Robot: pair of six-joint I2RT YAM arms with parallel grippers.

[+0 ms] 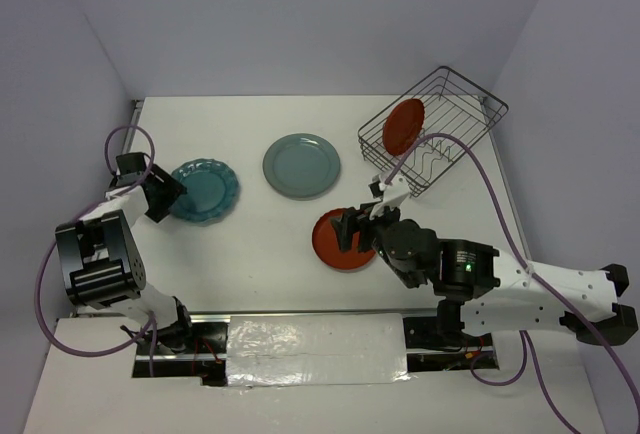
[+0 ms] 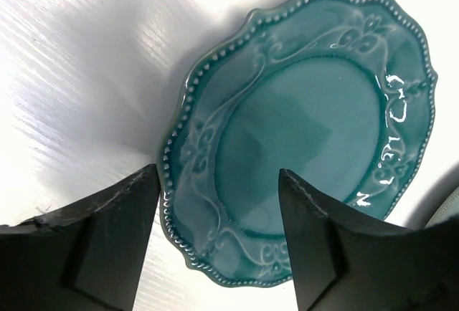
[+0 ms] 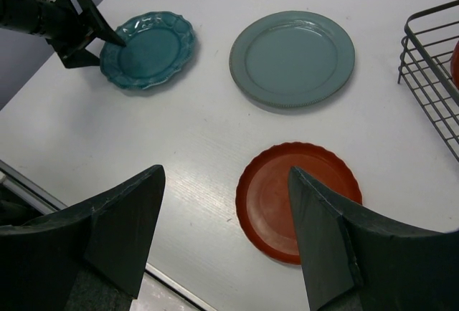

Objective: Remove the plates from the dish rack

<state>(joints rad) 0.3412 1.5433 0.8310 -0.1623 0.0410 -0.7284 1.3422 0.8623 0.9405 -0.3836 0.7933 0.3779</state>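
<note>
Unloading nears its end: teal plate (image 1: 205, 190), grey plate (image 1: 301, 165), red plate (image 1: 326, 245) lie out, last red one (image 1: 406, 124) stands in rack (image 1: 475, 87), my left gripper (image 1: 172, 195) and right gripper (image 1: 350, 230) open, empty.

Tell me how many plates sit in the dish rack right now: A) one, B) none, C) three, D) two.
A: a single red-orange plate stands in the dish rack, while the teal scalloped plate, the grey-green plate and a second red-orange plate lie flat on the table.
</note>
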